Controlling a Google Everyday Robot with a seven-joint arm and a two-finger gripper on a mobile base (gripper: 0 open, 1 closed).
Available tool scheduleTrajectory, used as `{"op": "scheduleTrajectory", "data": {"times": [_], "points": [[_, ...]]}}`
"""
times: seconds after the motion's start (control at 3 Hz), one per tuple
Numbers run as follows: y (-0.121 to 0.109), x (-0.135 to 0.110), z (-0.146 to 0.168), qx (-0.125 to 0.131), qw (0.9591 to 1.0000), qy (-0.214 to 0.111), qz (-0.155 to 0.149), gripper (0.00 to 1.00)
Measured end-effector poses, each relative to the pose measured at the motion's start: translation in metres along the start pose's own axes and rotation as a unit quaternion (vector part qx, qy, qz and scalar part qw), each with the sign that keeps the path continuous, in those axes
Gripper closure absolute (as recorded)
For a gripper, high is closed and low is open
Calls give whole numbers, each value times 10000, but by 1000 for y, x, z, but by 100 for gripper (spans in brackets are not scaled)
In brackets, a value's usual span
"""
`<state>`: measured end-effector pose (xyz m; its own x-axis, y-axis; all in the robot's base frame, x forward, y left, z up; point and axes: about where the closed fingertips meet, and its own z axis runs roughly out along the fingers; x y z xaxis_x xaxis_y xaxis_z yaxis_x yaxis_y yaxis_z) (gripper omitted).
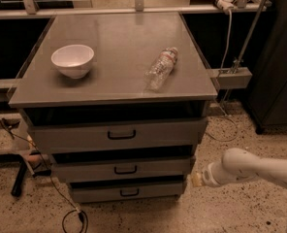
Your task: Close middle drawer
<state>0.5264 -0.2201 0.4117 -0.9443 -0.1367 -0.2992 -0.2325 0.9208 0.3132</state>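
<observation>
The middle drawer (153, 168) is a wide grey front with a small black loop handle (125, 169), in the middle of three in the grey cabinet. A dark gap shows above its front, which sits a little behind the top drawer's front. My gripper (197, 179) is at the end of the white arm (250, 169). It is low at the right, just past the middle drawer's right end, apart from the front.
The taller top drawer (172, 132) and the narrow bottom drawer (100, 193) flank the middle one. A white bowl (72, 59) and a lying plastic bottle (161, 68) rest on the cabinet top (119, 33). Cables (71, 217) trail on the floor at the left. A dark cabinet (279, 72) stands at the right.
</observation>
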Motion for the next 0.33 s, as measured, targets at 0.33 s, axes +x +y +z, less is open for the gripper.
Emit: {"op": "scheduleTrajectory", "data": {"times": [0.33], "points": [[2, 2, 2, -22, 10000, 40, -16, 82]]}}
